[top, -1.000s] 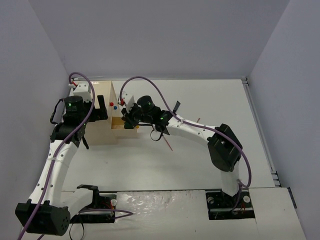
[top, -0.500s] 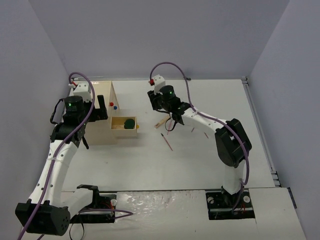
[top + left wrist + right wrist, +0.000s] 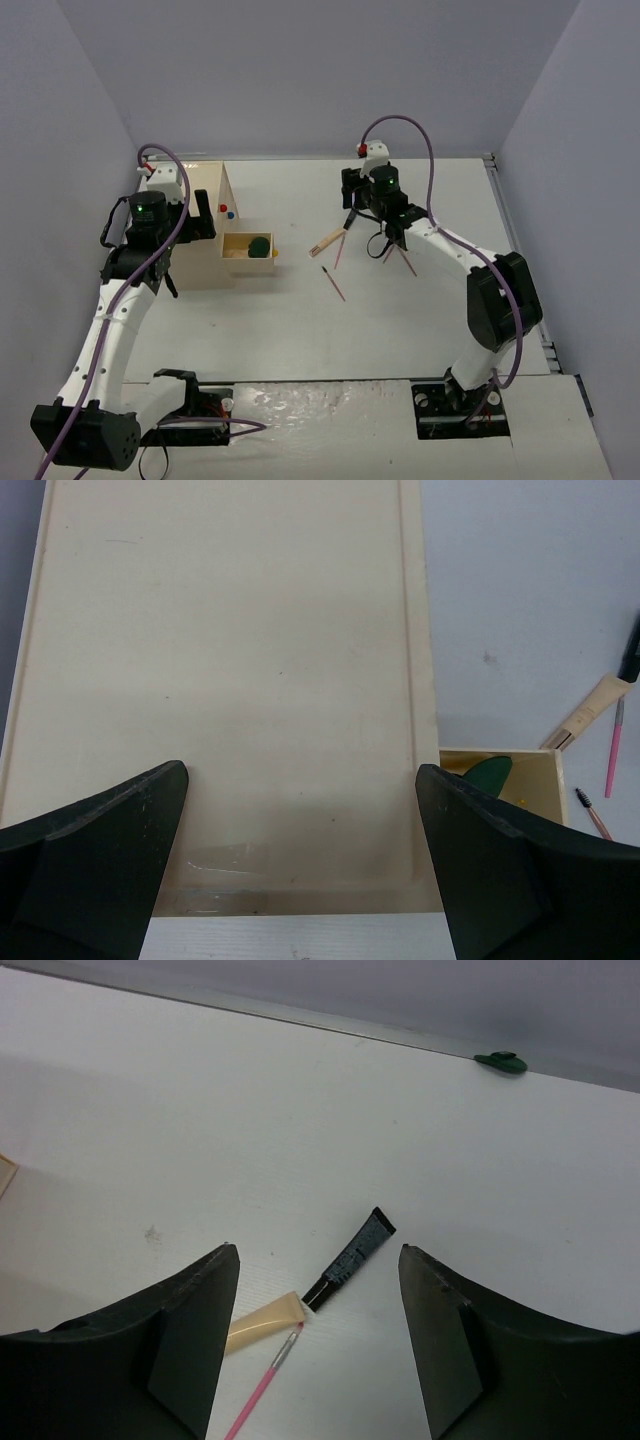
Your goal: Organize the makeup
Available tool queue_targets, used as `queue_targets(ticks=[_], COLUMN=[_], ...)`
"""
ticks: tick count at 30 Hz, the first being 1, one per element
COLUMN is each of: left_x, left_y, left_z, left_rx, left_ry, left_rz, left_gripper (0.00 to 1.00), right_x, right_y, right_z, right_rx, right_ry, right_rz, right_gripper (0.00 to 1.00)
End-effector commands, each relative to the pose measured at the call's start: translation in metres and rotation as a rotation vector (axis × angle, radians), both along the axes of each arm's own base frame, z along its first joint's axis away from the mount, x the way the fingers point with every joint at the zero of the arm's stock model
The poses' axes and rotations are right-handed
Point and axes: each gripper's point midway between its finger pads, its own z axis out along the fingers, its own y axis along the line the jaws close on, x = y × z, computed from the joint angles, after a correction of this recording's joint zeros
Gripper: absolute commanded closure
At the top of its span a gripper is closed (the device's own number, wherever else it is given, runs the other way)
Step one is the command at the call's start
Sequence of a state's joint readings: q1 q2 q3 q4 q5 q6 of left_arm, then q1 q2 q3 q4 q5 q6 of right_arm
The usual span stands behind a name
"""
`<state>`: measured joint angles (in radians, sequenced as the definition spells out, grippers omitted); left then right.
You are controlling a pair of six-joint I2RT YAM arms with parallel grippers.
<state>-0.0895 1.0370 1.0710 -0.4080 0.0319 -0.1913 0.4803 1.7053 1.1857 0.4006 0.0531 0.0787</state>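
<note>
My right gripper (image 3: pixel 357 200) (image 3: pixel 318 1252) hangs open and empty over the mid-table. Just beyond its fingertips a black tube (image 3: pixel 350 1258) lies end to end with a beige tube (image 3: pixel 265 1322) (image 3: pixel 327 242), and a thin pink pencil (image 3: pixel 262 1390) lies by them. More thin pencils (image 3: pixel 334 283) (image 3: pixel 404 260) are scattered nearby. A dark green compact (image 3: pixel 258 246) (image 3: pixel 490 773) sits in the open drawer (image 3: pixel 247 259) of the beige wooden box (image 3: pixel 205 270). My left gripper (image 3: pixel 196 226) (image 3: pixel 300 770) stands open above the box's flat top (image 3: pixel 230 680), with nothing between its fingers.
Red and blue knobs (image 3: pixel 225 211) are on the box front, and a yellow knob (image 3: pixel 275 254) is on the drawer. A small dark green thing (image 3: pixel 500 1060) lies at the table's far edge. Walls close the table at the back and both sides.
</note>
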Motion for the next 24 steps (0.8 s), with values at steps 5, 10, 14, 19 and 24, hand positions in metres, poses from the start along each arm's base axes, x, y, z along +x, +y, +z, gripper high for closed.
queue_targets(ticks=[5, 10, 14, 19, 24], left_x=[0.003, 0.003, 0.003, 0.004, 0.004], left_y=[0.004, 0.004, 0.005, 0.005, 0.005], left_z=[0.017, 0.017, 0.016, 0.014, 0.012], left_rx=[-0.004, 0.001, 0.002, 0.007, 0.006], left_ry=[-0.035, -0.034, -0.034, -0.026, -0.017], left_rz=[0.018, 0.018, 0.021, 0.024, 0.026], left_gripper=[0.03, 0.03, 0.03, 0.03, 0.03], right_x=[0.028, 0.055, 0.083, 0.121, 0.154], right_y=[-0.058, -0.066, -0.076, -0.091, -0.103], right_z=[0.045, 0.033, 0.014, 0.001, -0.009], right_rx=[0.086, -0.018, -0.149, -0.202, -0.266], right_ry=[-0.111, -0.099, -0.108, -0.141, -0.203], right_rz=[-0.089, 0.028, 0.116, 0.159, 0.195], right_gripper=[0.37, 0.37, 0.37, 0.39, 0.41])
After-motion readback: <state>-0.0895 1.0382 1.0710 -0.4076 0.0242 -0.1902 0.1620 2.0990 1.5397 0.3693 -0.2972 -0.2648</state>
